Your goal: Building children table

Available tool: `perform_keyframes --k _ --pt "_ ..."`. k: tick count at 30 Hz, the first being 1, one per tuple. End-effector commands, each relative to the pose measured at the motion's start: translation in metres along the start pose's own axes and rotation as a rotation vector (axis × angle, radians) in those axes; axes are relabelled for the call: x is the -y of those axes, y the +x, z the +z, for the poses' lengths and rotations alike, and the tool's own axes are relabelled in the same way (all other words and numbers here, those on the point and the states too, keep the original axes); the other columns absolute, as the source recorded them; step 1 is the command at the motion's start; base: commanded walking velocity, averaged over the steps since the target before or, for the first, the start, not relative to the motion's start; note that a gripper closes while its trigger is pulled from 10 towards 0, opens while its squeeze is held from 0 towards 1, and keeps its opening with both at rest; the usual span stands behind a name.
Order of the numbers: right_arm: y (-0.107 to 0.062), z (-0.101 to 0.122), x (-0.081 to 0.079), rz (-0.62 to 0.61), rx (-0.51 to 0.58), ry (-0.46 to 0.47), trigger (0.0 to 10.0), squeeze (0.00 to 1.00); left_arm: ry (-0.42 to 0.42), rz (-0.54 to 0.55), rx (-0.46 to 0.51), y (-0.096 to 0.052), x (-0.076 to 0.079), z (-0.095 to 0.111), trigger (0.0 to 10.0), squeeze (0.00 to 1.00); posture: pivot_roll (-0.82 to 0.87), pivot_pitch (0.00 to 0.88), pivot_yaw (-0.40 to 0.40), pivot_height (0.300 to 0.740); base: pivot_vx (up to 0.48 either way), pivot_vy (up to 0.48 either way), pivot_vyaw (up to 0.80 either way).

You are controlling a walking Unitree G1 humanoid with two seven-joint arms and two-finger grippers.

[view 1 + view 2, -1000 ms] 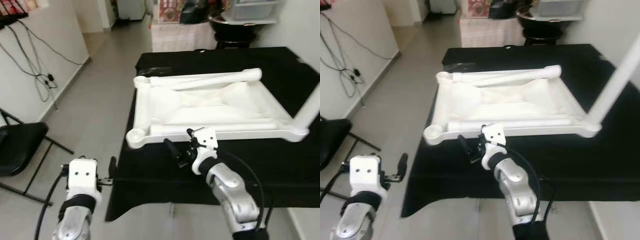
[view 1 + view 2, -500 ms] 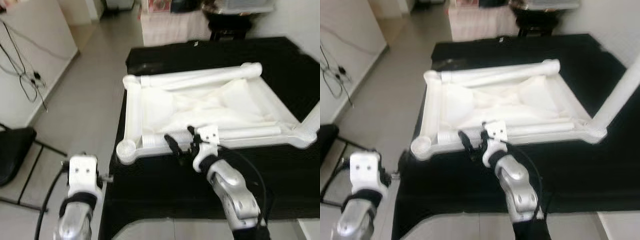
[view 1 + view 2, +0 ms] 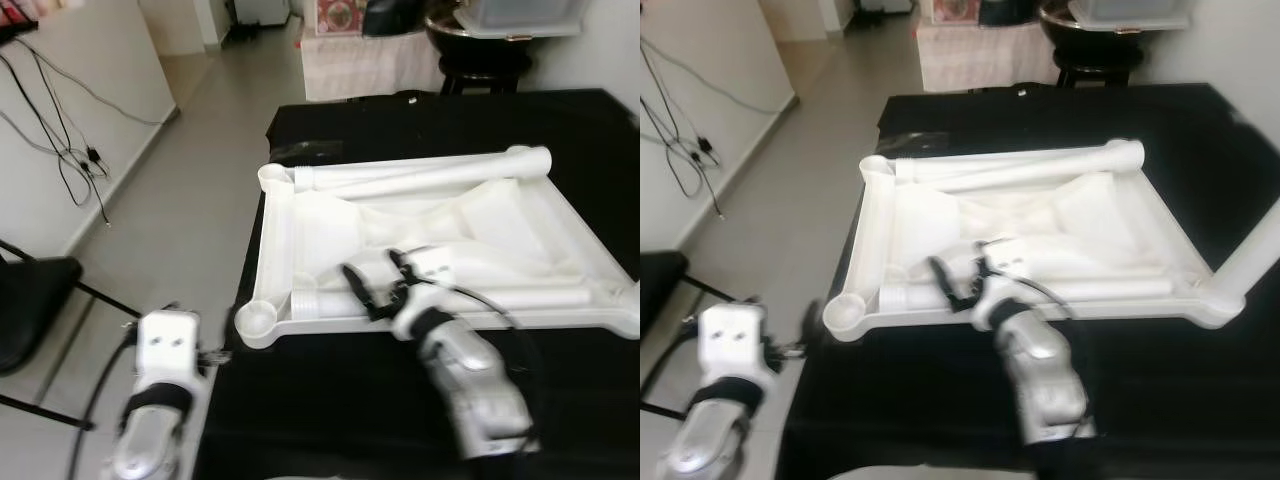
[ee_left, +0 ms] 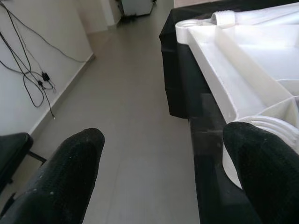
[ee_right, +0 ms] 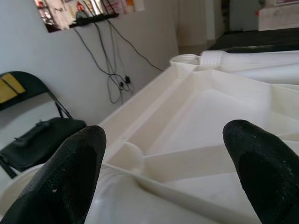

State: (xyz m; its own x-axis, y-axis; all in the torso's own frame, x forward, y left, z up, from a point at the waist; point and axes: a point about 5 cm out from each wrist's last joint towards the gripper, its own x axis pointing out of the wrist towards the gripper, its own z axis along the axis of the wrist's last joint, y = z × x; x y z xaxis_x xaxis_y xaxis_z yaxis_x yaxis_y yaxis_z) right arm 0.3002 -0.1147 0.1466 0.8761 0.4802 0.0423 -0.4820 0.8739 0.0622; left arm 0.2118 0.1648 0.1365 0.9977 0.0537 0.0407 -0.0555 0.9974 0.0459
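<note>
1. White plastic tabletop frame (image 3: pixel 290 225), underside up, lies on the black-draped desk (image 3: pixel 330 400).
2. Right claw (image 3: pixel 378 288), spread wide and empty, hovers over a loose white plastic leg tube (image 3: pixel 520 297); centre before closing.
3. Left claw (image 4: pixel 163 158): parted, empty, beside the corner socket (image 3: pixel 256 321).

We see the right gripper (image 3: pixel 378 288) reached forward, jaws spread; left gripper (image 4: pixel 163 154) held low, jaws apart.

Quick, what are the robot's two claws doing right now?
Left claw: open, holding nothing, beside the black table.
Right claw: open, holding nothing, over a loose white leg.
</note>
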Motion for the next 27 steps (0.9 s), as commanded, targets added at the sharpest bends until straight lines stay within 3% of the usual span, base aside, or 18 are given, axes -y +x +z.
perform_keyframes --k 1,3,7,9,11,12,13,14,17,22,25,26,27 --pt "-0.005 -0.003 0.005 -0.020 -0.005 0.016 10.0 0.00 -0.015 -0.023 -0.010 -0.001 0.000 -0.001 10.0 0.00 -0.04 0.106 0.057 0.740 0.000 0.000 0.00" --pt "-0.005 -0.003 0.005 -0.020 -0.004 0.017 10.0 0.00 -0.022 -0.030 -0.013 -0.002 0.001 -0.001 10.0 0.00 -0.04 0.106 0.057 0.740 0.000 0.000 0.00" --pt "-0.004 0.002 0.009 -0.009 0.014 -0.002 10.0 0.00 -0.054 -0.144 -0.021 -0.002 0.008 0.001 10.0 0.00 -0.04 0.103 0.056 0.740 0.000 0.000 0.00" --pt "-0.002 0.011 0.012 -0.004 0.040 -0.022 10.0 0.00 -0.144 -0.235 -0.027 -0.002 0.016 0.006 10.0 0.00 -0.05 0.103 0.056 0.740 0.000 0.000 0.00" --pt "-0.001 0.015 0.013 -0.002 0.049 -0.031 10.0 0.00 -0.178 -0.268 -0.028 -0.002 0.019 0.008 10.0 0.00 -0.05 0.103 0.056 0.740 0.000 0.000 0.00" --pt "0.001 0.022 0.015 0.015 0.061 -0.044 10.0 0.00 -0.234 -0.345 -0.023 -0.002 0.026 0.014 10.0 0.00 -0.05 0.103 0.058 0.740 0.000 0.000 -0.44" --pt "0.004 0.036 0.018 0.044 0.080 -0.053 10.0 0.00 -0.342 -0.439 -0.028 0.001 0.034 0.022 10.0 0.00 -0.06 0.101 0.058 0.740 0.000 0.000 -0.80" --pt "0.005 0.043 0.019 0.064 0.095 -0.063 10.0 0.00 -0.376 -0.463 -0.031 0.004 0.036 0.025 10.0 0.00 -0.06 0.101 0.058 0.740 0.000 0.000 -0.80" --pt "0.007 0.058 0.016 0.121 0.126 -0.084 10.0 0.00 -0.419 -0.468 -0.024 0.013 0.032 0.028 10.0 0.00 -0.07 0.099 0.059 0.740 0.000 0.000 -0.80" --pt "0.008 0.064 0.014 0.153 0.136 -0.088 10.0 0.00 -0.430 -0.466 -0.016 0.017 0.028 0.031 10.0 0.00 -0.07 0.099 0.059 0.740 0.000 0.000 -0.80" --pt "0.008 0.070 0.008 0.202 0.151 -0.132 10.0 0.00 -0.447 -0.377 -0.025 0.033 0.013 0.032 10.0 0.00 -0.07 0.097 0.057 0.740 0.000 0.000 0.00" --pt "0.009 0.073 0.005 0.227 0.147 -0.163 10.0 0.00 -0.486 -0.289 -0.062 0.048 0.000 0.031 10.0 0.00 -0.07 0.097 0.052 0.740 0.000 0.000 0.00" --pt "0.009 0.073 0.005 0.227 0.147 -0.163 10.0 0.00 -0.486 -0.289 -0.062 0.048 0.000 0.031 10.0 0.00 -0.07 0.097 0.052 0.740 0.000 0.000 0.00"
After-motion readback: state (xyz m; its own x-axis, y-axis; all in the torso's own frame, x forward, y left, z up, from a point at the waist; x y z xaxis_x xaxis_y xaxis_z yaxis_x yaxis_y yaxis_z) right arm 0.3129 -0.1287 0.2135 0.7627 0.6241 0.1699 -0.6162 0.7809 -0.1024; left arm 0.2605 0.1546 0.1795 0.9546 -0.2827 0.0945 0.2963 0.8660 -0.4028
